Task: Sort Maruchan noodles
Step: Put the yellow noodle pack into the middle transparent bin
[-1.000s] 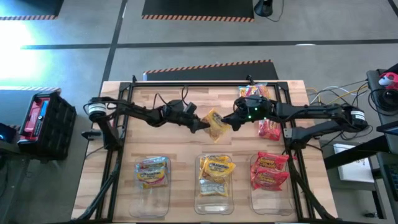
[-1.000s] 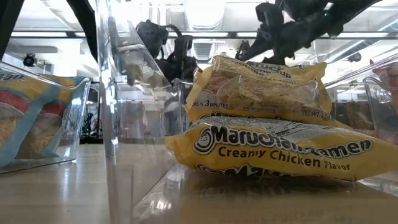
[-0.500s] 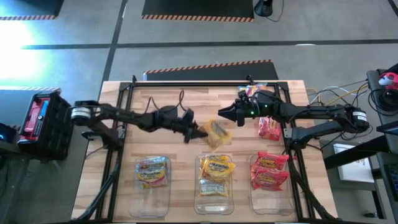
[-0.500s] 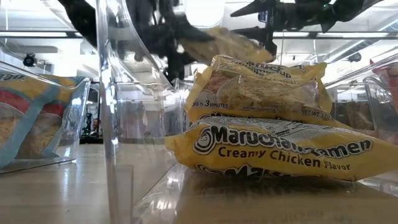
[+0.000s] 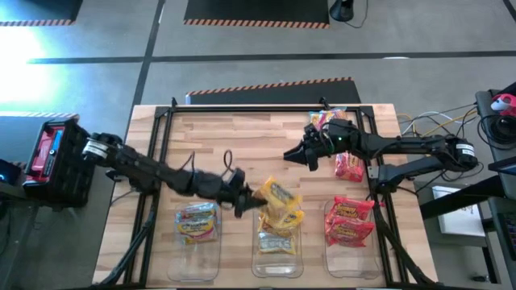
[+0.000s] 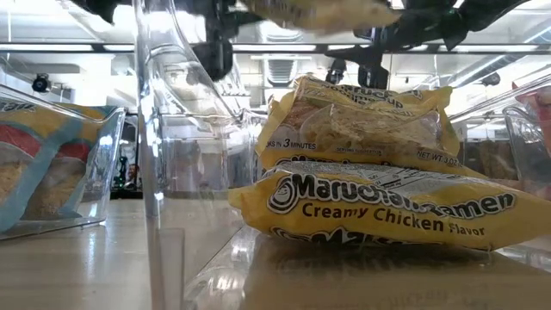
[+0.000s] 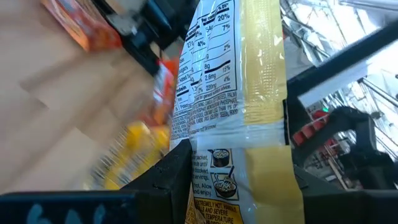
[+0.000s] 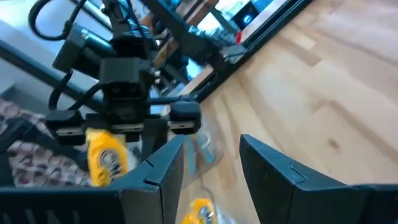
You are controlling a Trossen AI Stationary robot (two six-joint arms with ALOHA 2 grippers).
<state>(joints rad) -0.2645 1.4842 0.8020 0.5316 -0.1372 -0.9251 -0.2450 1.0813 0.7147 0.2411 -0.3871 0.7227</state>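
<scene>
Left tool clamps a yellow packet by its edge, holding it in the air over the middle bin — more yellow packets stacked inside. Right tool hangs empty over the bench, fingers parted narrowly. Red packets in the right bin, blue-multicoloured one in the left bin; loose packets lie under the right arm.
</scene>
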